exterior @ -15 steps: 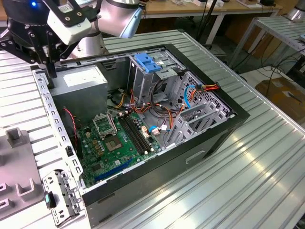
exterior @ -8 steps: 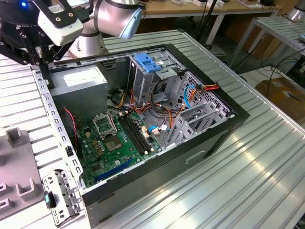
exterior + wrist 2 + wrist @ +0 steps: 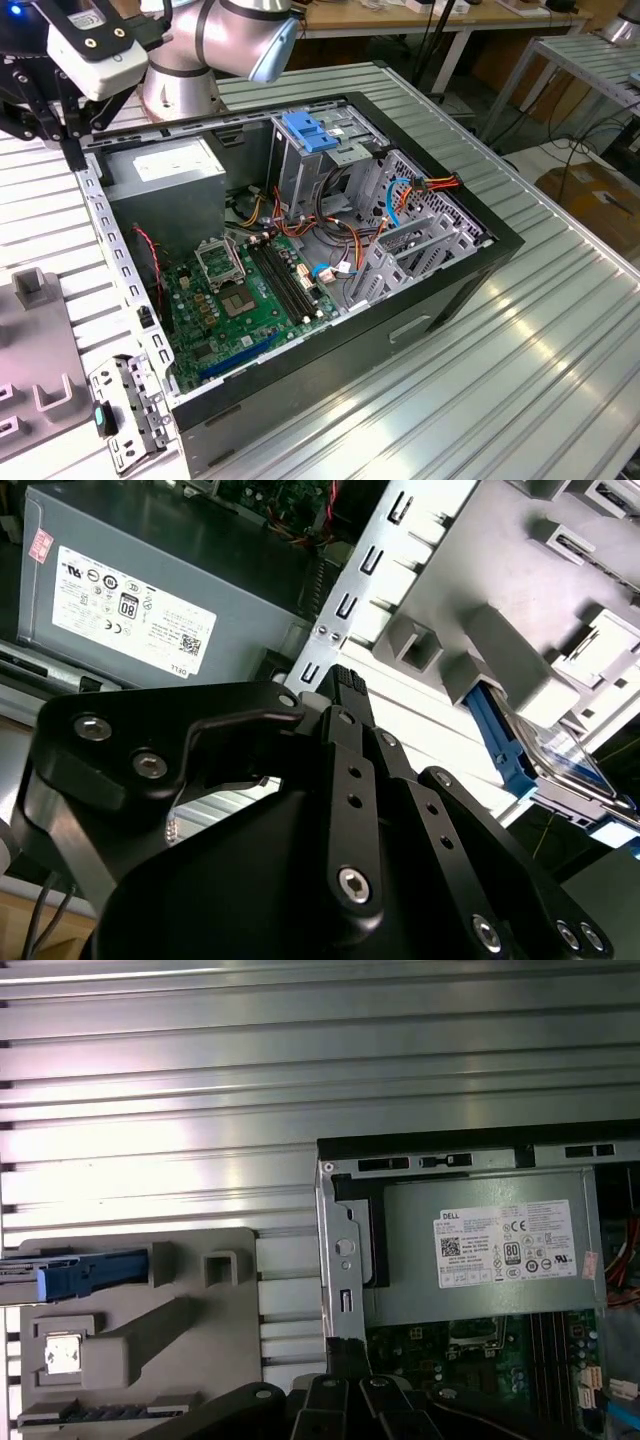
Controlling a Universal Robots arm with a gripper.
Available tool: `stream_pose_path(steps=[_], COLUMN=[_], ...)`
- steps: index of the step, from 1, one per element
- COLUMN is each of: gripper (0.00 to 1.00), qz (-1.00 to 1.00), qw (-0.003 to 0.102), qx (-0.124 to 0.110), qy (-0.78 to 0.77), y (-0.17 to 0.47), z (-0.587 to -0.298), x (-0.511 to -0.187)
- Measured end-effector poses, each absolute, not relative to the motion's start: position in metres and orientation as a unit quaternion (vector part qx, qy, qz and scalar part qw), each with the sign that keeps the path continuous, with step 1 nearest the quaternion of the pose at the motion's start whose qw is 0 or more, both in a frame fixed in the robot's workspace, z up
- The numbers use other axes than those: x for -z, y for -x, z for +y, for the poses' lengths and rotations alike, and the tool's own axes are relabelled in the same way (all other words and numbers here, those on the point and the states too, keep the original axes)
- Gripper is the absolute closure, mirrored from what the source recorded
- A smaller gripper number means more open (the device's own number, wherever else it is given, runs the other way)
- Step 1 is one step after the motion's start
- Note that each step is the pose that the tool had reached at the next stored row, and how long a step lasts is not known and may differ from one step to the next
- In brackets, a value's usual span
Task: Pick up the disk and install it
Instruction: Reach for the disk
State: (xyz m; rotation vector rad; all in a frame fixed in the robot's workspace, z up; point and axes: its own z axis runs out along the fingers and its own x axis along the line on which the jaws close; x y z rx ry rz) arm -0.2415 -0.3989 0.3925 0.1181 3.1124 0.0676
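The ribbed metal counter (image 3: pixel 530 330) carries an open computer case (image 3: pixel 400 335) lying on its side across the middle of the exterior view, its grey power supply (image 3: pixel 165 170) toward the upper left and a drive cage with a wide blue latch (image 3: pixel 310 135) at upper centre. A grey moulded holder (image 3: pixel 200 1340) sits on the counter beside the case, at the lower left of the first wrist view. The disk (image 3: pixel 85 1278) stands on edge in a slot of that holder at the frame's left edge, blue rail outward. The tool (image 3: pixel 343 685) hovers above the case's perforated rim, next to the power supply and well apart from the disk; it is closed. Lowering from here would likely strike the rim. A skewed grip could wedge the disk against the slot walls. The loose cables near the cage could snag it.
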Motion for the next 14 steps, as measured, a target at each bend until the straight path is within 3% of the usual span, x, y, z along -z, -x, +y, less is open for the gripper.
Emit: stream_pose_path(steps=[14], gripper=[0.89], qz=[0.999], qw=[0.013], qx=[-0.022], qy=[-0.038], y=[0.267], z=[-0.399], x=[-0.392])
